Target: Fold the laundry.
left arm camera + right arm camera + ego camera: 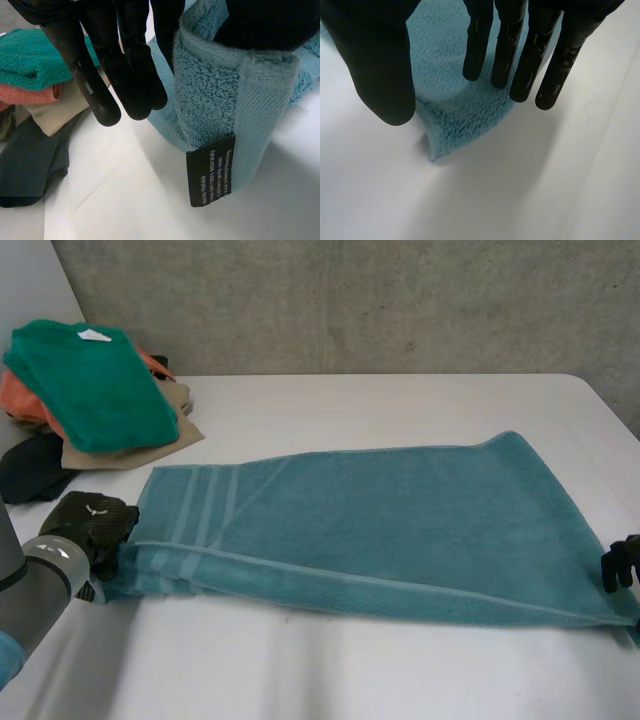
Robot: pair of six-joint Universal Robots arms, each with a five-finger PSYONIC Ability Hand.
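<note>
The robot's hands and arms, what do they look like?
Both hands are black. The left hand has a small white mark on its back. The right hand has long, slim fingers with rounded tips and a much thicker thumb. The left arm is grey with a light-blue cap.

Made out 1 small black label (210, 170) in the left wrist view, sewn into the hem at a corner of the teal towel (210, 85) and hanging below that hem. Carried a few short lines of white print running along its length; only partly readable, with "Machine Washable" among them. Spotted 1 small white tag (94, 335) in the head view, lying on top of the folded green cloth (95, 385) on the pile; showed no legible marks. Read no brand, number or sign.
</note>
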